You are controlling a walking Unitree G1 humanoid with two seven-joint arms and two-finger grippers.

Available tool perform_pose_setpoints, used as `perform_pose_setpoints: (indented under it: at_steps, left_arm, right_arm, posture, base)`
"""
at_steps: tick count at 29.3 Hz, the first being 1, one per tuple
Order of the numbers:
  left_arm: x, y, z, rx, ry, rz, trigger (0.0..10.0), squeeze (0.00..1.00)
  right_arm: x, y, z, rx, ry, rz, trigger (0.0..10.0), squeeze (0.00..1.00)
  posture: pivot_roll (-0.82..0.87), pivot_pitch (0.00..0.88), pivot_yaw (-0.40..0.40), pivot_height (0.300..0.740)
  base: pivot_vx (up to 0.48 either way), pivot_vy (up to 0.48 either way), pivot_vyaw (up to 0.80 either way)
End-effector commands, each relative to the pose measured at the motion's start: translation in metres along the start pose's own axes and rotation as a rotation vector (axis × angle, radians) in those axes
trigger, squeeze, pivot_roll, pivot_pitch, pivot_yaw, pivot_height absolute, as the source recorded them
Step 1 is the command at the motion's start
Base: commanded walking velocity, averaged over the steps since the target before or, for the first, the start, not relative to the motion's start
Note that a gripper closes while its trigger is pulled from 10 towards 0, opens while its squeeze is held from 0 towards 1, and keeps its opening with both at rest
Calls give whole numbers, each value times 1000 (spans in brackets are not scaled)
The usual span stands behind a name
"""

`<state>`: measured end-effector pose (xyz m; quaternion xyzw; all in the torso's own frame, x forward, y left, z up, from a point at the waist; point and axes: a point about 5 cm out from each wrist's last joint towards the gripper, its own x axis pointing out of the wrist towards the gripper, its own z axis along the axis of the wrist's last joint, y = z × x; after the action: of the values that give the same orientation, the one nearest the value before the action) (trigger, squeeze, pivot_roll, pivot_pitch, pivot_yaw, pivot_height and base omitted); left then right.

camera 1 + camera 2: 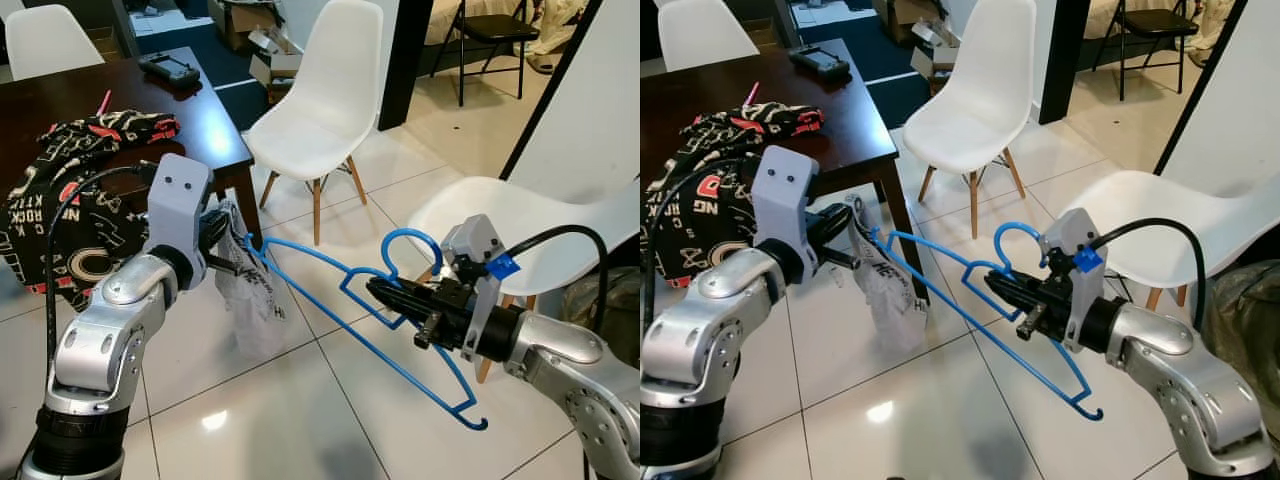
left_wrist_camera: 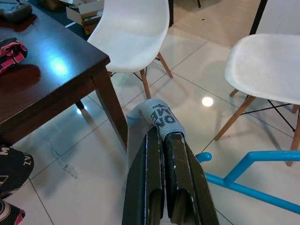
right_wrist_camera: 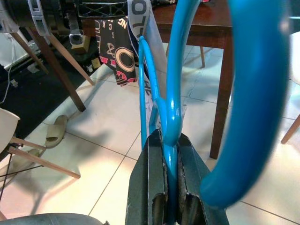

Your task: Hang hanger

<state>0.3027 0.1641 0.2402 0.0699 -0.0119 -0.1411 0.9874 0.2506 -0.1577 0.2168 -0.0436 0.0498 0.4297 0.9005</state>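
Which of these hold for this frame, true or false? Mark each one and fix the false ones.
1. The right tool is shut on the blue hanger. True.
2. The left tool is open and holds nothing. False: it is shut on a grey-white cloth.
3. The hanger hangs on a rail. False: it is held in the air above the tiled floor.
4. A black patterned garment lies on the dark table. True.
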Motion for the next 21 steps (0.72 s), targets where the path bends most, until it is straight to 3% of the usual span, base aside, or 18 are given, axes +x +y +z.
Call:
perform_pose_setpoints:
  at_steps: [1,21]
  left_arm:
    - [-3,0,-3,11,13,0,10000,0]
    - [-3,1,-2,10,13,6,10000,0]
  right_arm:
    - [1,6,3,-5,-15,31,10000,0]
    - [4,12,-2,-4,26,57,10000,0]
  posture:
    - [43,187,48,740]
    - [44,190,49,740]
  base:
    - [0,0,0]
    - [0,0,0]
